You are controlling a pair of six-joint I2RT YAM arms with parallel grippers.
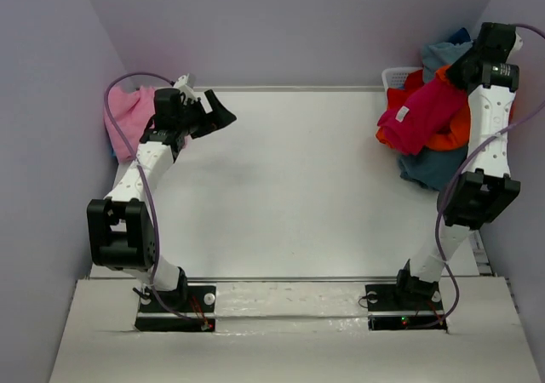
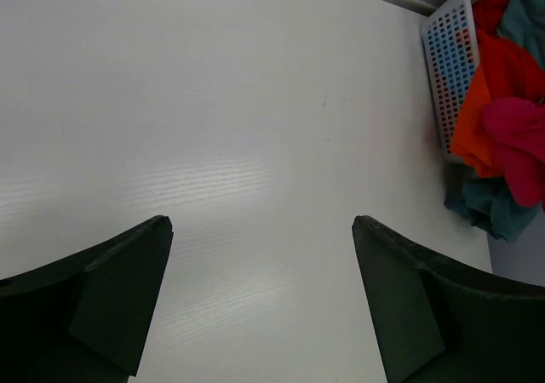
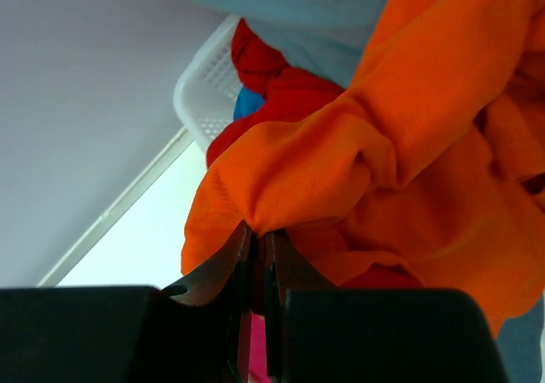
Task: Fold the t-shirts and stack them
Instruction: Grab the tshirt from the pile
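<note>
A soft light pink t-shirt lies at the far left edge of the tabletop. The left tool hovers released above bare tabletop to the right of it. At the far right corner, the right tool grasps an orange cotton t-shirt heaped over a white perforated plastic basket.

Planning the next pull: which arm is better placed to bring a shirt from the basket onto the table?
Right. The right hand is shut on cloth in the shirt pile at the basket. The left hand hangs open over the table, far across from the pile.
</note>
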